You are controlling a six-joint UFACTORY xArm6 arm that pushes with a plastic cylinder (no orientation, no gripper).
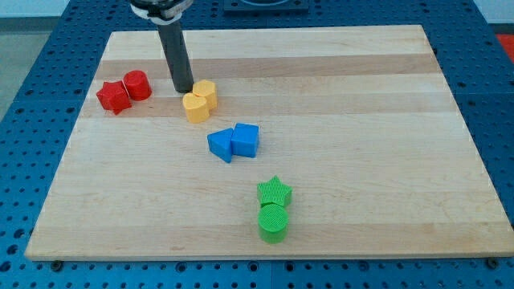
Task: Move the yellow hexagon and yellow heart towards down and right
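The yellow hexagon (195, 107) and the yellow heart (207, 93) sit touching each other in the upper left part of the wooden board (361, 160). The heart is down and left of the hexagon. My dark rod comes down from the view's top, and my tip (183, 90) rests on the board just up and left of the yellow pair, right next to the hexagon's upper edge.
A red star (113, 97) and a red cylinder (137, 85) sit together at the far left. Two blue blocks (222, 144) (246, 140) touch below the yellow pair. A green star (274, 192) and a green cylinder (273, 222) stand near the bottom centre.
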